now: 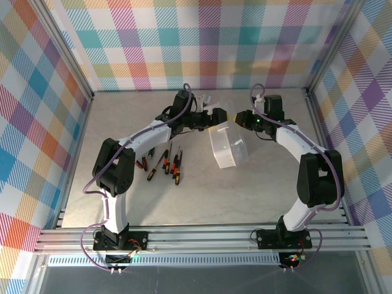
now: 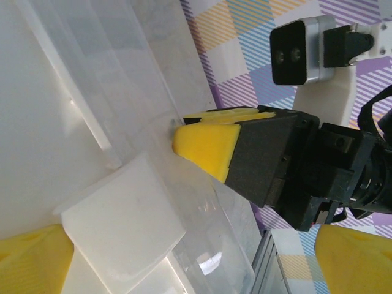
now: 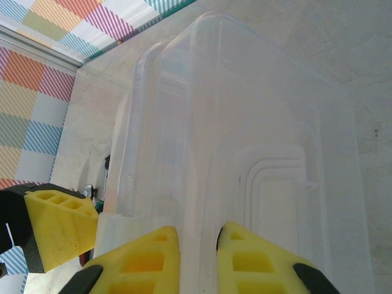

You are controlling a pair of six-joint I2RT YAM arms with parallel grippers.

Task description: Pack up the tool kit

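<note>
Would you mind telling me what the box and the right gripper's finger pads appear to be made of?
The box looks like thin translucent white plastic, smooth and slightly glossy: the table shows faintly through its walls. The pads of the right gripper look like matte yellow plastic, perhaps printed, with open square cells.

My right fingers (image 3: 257, 263) are matt yellow plastic with open, ribbed cells on their faces. The box (image 3: 245, 110) wall pinched between them is smooth, translucent white plastic with a soft gloss. The table (image 1: 184, 196) beneath looks pale, mottled and matt, and the rails (image 1: 202, 236) along its near edge are bare, satin-finished metal.
</note>
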